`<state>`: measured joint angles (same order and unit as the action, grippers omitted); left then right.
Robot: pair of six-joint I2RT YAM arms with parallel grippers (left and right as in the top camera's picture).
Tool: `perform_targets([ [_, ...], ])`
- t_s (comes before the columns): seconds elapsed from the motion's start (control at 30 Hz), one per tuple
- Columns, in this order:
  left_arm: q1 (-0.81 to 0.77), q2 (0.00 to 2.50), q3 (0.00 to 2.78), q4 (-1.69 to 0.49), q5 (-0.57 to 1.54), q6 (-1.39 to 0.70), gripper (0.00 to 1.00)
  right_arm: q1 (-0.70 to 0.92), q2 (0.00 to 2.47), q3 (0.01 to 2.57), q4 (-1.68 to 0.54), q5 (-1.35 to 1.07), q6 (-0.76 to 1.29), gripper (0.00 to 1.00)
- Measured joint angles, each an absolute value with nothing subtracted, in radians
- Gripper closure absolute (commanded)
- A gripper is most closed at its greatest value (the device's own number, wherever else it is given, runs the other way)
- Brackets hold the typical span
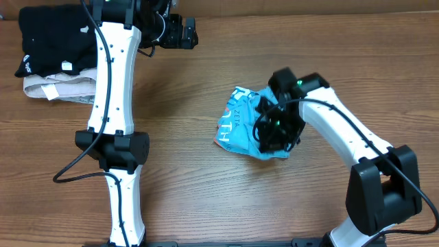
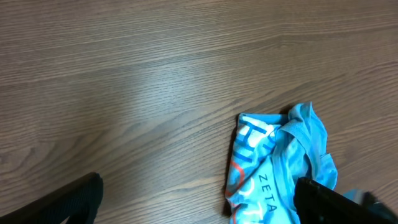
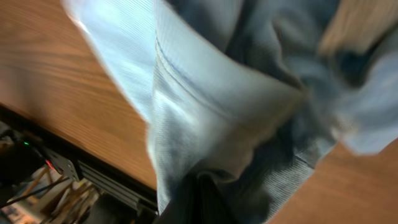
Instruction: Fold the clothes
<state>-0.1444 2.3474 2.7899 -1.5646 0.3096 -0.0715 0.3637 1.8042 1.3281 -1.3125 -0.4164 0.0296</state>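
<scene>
Hidden under the right gripper point(image 1: 276, 132): the half of the shirt point(image 1: 236, 127) turned away from the black garment point(image 1: 51, 41). Buried in cloth in the right wrist view, that gripper's own tips, with only pale ribbed folds gathering tight to a dark spot at the bottom edge, so jaws closed on a bunch of the shirt. Cut off at the bottom of the left wrist view, the shirt's lower end.

Crumpled into a lump on the bench point(image 1: 206, 199), well apart from the black garment. No clear long axis, only slightly wider than deep from overhead. Printed edge facing the black garment's side, dark "ZETA" running along it. Sky-blue and thin, with white lettering and a red curve partly folded under.

Just beside the black garment, the left gripper point(image 1: 180, 32), fingers point(image 2: 68, 199) at the frame corners, jaws wide on nothing. Tucked under the black garment's edge, a light grey garment point(image 1: 55, 89).
</scene>
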Motion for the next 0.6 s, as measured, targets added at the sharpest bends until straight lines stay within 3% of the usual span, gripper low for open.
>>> perform_targets([
  [0.4,-0.144,2.347,2.79,-1.565,0.31,-0.07,0.0,0.362,1.801,1.204,-1.23,-0.392,0.136,0.95],
  [0.47,-0.144,2.347,2.79,-1.565,0.31,-0.067,0.0,0.362,1.794,1.219,-1.21,-0.388,0.15,0.9],
  [0.6,-0.144,2.347,2.79,-1.565,0.31,-0.063,0.0,0.361,1.763,1.316,-1.186,-0.366,0.162,0.67],
])
